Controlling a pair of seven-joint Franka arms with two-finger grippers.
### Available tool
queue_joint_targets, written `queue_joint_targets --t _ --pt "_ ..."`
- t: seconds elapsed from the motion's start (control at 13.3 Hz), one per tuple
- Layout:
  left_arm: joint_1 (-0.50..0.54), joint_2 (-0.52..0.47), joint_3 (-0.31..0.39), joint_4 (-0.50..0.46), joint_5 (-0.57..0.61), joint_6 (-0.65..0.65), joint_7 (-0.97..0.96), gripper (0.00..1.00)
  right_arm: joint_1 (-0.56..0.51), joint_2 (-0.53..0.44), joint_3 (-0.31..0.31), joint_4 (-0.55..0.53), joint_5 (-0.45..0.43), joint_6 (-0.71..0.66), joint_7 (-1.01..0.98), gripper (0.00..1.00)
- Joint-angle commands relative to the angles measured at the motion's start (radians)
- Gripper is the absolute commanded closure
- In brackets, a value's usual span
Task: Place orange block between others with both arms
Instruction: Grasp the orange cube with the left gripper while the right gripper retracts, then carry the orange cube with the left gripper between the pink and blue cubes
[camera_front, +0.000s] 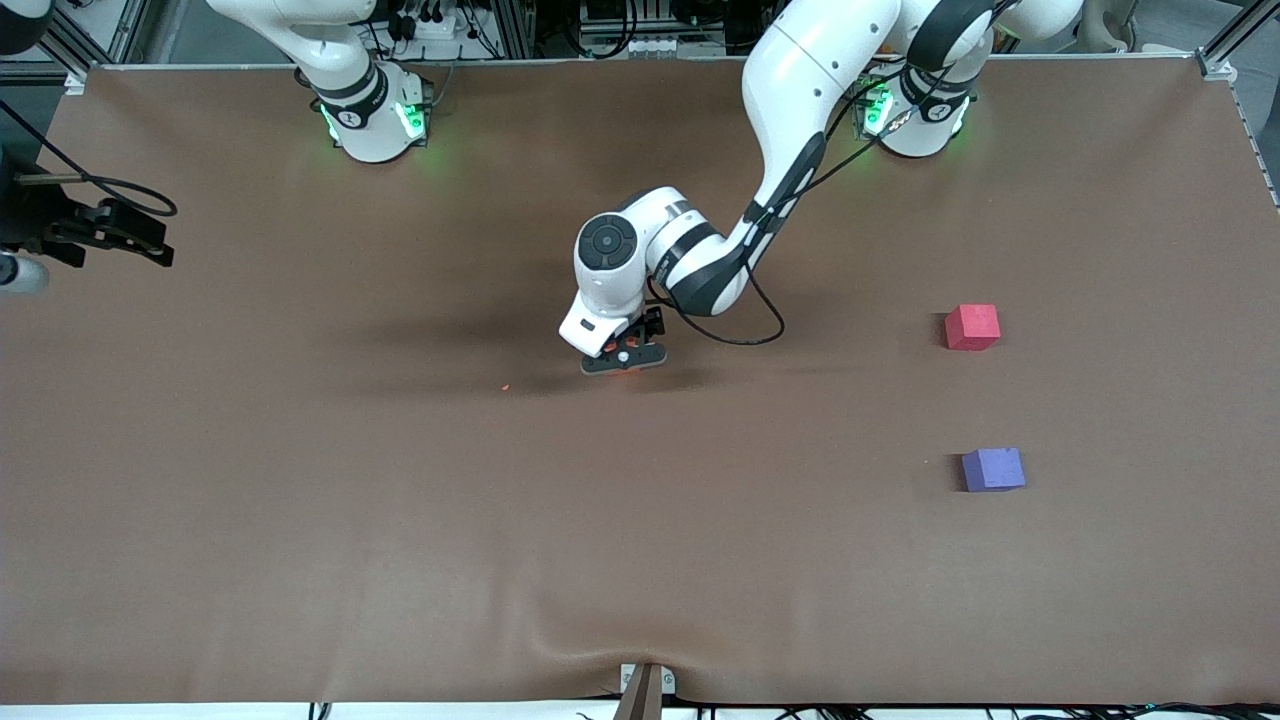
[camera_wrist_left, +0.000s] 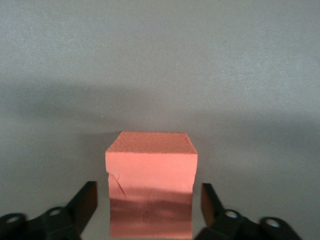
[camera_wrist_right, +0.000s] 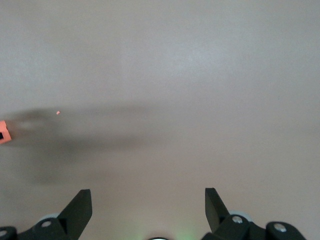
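Observation:
The orange block (camera_wrist_left: 150, 175) rests on the brown table near its middle. My left gripper (camera_front: 625, 358) is lowered over it and hides nearly all of it in the front view. In the left wrist view the left gripper (camera_wrist_left: 150, 192) is open, one finger on each side of the block with a narrow gap at both faces. The pinkish-red cube (camera_front: 972, 327) and the purple-blue cube (camera_front: 993, 469) stand apart toward the left arm's end, the purple one nearer the front camera. My right gripper (camera_front: 150, 240) waits open above the right arm's end; the right gripper (camera_wrist_right: 148, 197) holds nothing.
A tiny orange crumb (camera_front: 506, 386) lies on the table beside the block, toward the right arm's end. The brown table cover (camera_front: 640, 560) stretches bare toward the front camera. A clamp (camera_front: 645, 690) sits at the table's front edge.

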Motion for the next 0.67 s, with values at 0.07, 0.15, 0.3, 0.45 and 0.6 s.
queue_joint_targets --t 0.07,0.15,0.3,0.45,0.6 --pt "-0.008 0.014 0.010 0.026 0.018 0.010 -0.004 1.00 0.037 -0.014 -0.041 0.038 0.028 -0.037 0.079 0.00" --pt "0.001 -0.012 0.018 0.023 0.018 -0.001 -0.004 1.00 0.041 -0.014 -0.038 0.040 0.028 -0.028 0.081 0.00" --pt "0.080 -0.110 0.018 0.000 0.021 -0.094 0.020 1.00 0.041 -0.014 -0.038 0.041 0.028 -0.028 0.081 0.00" --pt "0.175 -0.225 0.015 -0.023 0.018 -0.238 0.156 1.00 0.036 -0.014 -0.041 0.041 0.024 -0.025 0.079 0.00" --pt "0.276 -0.326 0.010 -0.096 0.018 -0.291 0.268 1.00 0.028 -0.008 -0.043 0.060 0.027 -0.029 0.067 0.00"
